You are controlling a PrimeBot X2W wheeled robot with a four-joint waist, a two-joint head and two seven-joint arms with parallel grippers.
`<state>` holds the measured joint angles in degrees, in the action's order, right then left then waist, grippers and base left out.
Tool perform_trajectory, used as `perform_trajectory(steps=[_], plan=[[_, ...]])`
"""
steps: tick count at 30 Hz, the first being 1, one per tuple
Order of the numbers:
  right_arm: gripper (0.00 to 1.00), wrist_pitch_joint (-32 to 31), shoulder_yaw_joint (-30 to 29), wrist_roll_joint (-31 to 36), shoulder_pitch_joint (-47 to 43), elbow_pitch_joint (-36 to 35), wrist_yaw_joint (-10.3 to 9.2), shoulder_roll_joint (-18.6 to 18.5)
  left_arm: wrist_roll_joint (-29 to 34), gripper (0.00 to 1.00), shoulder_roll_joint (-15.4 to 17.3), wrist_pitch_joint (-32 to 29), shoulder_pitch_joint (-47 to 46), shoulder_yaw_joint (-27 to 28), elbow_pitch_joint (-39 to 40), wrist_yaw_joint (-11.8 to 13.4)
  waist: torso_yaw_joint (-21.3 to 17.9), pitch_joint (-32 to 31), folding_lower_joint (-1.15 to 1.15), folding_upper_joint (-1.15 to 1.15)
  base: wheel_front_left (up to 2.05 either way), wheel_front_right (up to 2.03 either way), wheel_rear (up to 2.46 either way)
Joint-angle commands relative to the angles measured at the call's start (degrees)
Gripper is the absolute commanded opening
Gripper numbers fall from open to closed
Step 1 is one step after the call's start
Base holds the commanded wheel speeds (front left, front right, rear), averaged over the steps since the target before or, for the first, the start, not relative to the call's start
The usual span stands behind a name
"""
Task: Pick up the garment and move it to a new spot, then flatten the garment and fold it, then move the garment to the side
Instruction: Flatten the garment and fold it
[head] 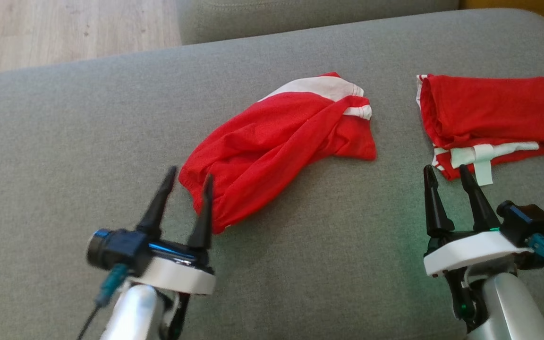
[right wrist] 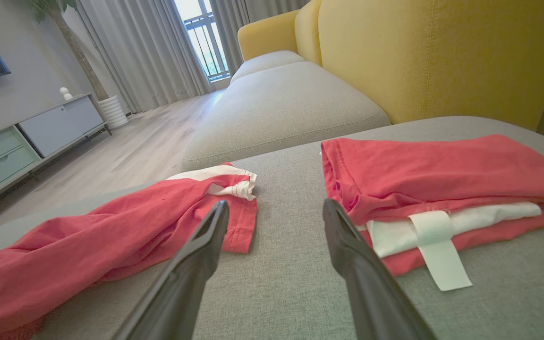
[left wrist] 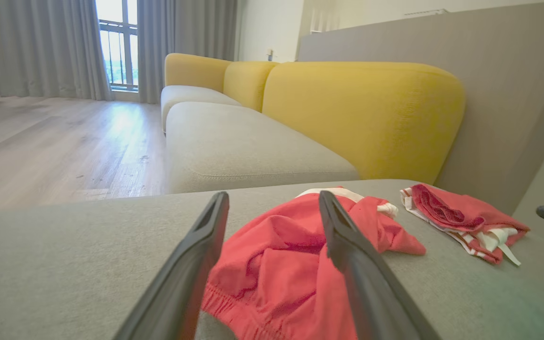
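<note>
While the left gripper (head: 191,172) and right gripper (head: 445,166) are hovering agape, the garment (head: 276,137) is lying bunched. Shallow pinching is likely risking slippage.

No text, brand, number or sign can be read in any view. The white tab (right wrist: 437,250) hanging from the folded red garment (right wrist: 442,170) shows a plain face; any print on it is too small to tell. The white band (head: 319,87) on the crumpled red garment (head: 276,141) is likewise unmarked as far as the head view resolves it.
</note>
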<state>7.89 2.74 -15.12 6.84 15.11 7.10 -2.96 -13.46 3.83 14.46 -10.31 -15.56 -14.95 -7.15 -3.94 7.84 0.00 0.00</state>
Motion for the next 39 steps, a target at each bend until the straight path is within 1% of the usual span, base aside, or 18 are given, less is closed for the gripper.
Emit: perform_trajectory(steps=[1, 3, 5, 8, 10, 13, 16, 22, 26, 27, 28, 29, 32, 34, 36, 39], plan=[[1.00, 0.35, 1.31, -0.18, 2.09, -2.22, 0.39, 0.08, 1.14, 1.00, 0.67, 0.54, -2.65, 0.43, 2.06, -0.28, -0.17, 0.40, 0.00, 0.00, 0.00, 0.00, 0.00], [1.00, 0.36, 1.20, -0.18, 2.15, -2.42, 0.39, 0.08, 2.35, 1.00, 1.04, 0.54, -3.66, -1.93, 1.88, -0.30, -0.41, 0.90, 0.00, 0.00, 0.00, 0.00, 0.00], [1.00, 0.39, 1.38, -0.28, 2.17, -2.50, 0.39, 0.08, 3.55, 1.00, 1.84, 0.54, -4.98, -5.48, 1.28, -0.31, -0.79, 1.45, 0.00, 0.00, 0.00, 0.00, 0.00], [1.00, 0.57, 1.71, -0.55, 2.40, -2.41, 0.39, 0.08, 5.85, 1.00, 3.62, -0.14, -7.50, -11.27, -0.98, -0.32, -1.44, 2.34, 0.00, 0.00, 0.00, 0.00, 0.00], [1.00, 0.79, 1.99, -0.84, 2.68, -2.27, 0.39, 0.08, 8.49, 1.00, 4.93, -0.96, -9.51, -14.01, -2.89, -0.33, -1.93, 2.89, 0.00, 0.00, 0.00, 0.00, 0.00], [1.00, 1.16, 2.63, -1.28, 3.05, -1.96, 0.39, 0.08, 12.41, 1.00, 6.20, -2.48, -12.16, -16.10, -6.09, 0.47, -2.75, 3.56, 0.00, 0.00, 0.00, 0.00, 0.00], [1.00, 1.53, 2.92, -1.72, 3.30, -1.60, 0.39, 0.08, 14.80, 1.00, 6.73, -3.54, -14.11, -17.31, -9.07, 1.38, -3.51, 4.13, 0.00, 0.00, 0.00, 0.00, 0.00], [1.00, 1.86, 3.14, -2.03, 3.86, -0.85, 0.39, 0.08, 17.00, 1.00, 7.07, -4.73, -17.15, -18.86, -14.39, 1.99, -4.76, 4.89, 0.00, 0.00, 0.00, 0.00, 0.00], [1.00, 2.09, 3.31, -2.26, 4.42, -0.45, 0.39, 0.08, 18.53, 0.99, 7.35, -4.67, -19.38, -19.21, -18.24, 4.08, -5.32, 5.18, 0.00, 0.00, 0.00, 0.00, 0.00], [1.00, 2.15, 3.28, -2.31, 4.50, -0.36, 0.39, 0.08, 18.20, 0.46, 7.15, -4.50, -19.62, -19.09, -18.81, 4.08, -5.28, 5.19, 0.00, 0.00, 0.00, 0.00, 0.00], [1.00, 2.21, 3.26, -2.37, 4.57, -0.27, 0.39, 0.08, 17.75, 0.02, 6.94, -4.11, -19.86, -19.07, -19.16, 3.78, -5.21, 5.16, 0.00, 0.00, 0.00, 0.00, 0.00], [1.00, 2.26, 3.21, -2.40, 4.60, -0.15, 0.39, 0.08, 17.29, 0.00, 6.75, -3.68, -20.07, -19.03, -19.38, 3.53, -5.06, 5.04, 0.00, 0.00, 0.00, 0.00, 0.00], [1.00, 2.30, 3.02, -2.44, 4.52, 0.43, 0.39, 0.08, 15.45, 0.00, 6.17, -2.42, -20.02, -19.10, -19.52, 2.41, -4.50, 4.25, 0.00, 0.00, 0.00, 0.00, 0.00], [1.00, 2.20, 3.10, -2.38, 4.44, 0.87, 0.39, 0.08, 12.61, 0.00, 5.38, -1.85, -19.14, -18.83, -19.08, 1.30, -4.10, 3.45, 0.00, 0.00, 0.00, 0.00, 0.00], [1.00, 2.05, 3.00, -2.35, 4.28, 1.25, 0.39, 0.08, 10.78, 0.00, 5.36, -1.59, -18.32, -19.85, -18.09, 0.45, -3.62, 2.55, 0.00, 0.00, 0.00, 0.00, 0.00], [1.00, 1.79, 2.89, -2.23, 4.03, 1.65, 0.39, 0.08, 6.94, 0.00, 5.70, -2.00, -16.60, -22.15, -15.73, -0.18, -2.87, 1.26, 0.00, 0.00, 0.00, 0.00, 0.00]])
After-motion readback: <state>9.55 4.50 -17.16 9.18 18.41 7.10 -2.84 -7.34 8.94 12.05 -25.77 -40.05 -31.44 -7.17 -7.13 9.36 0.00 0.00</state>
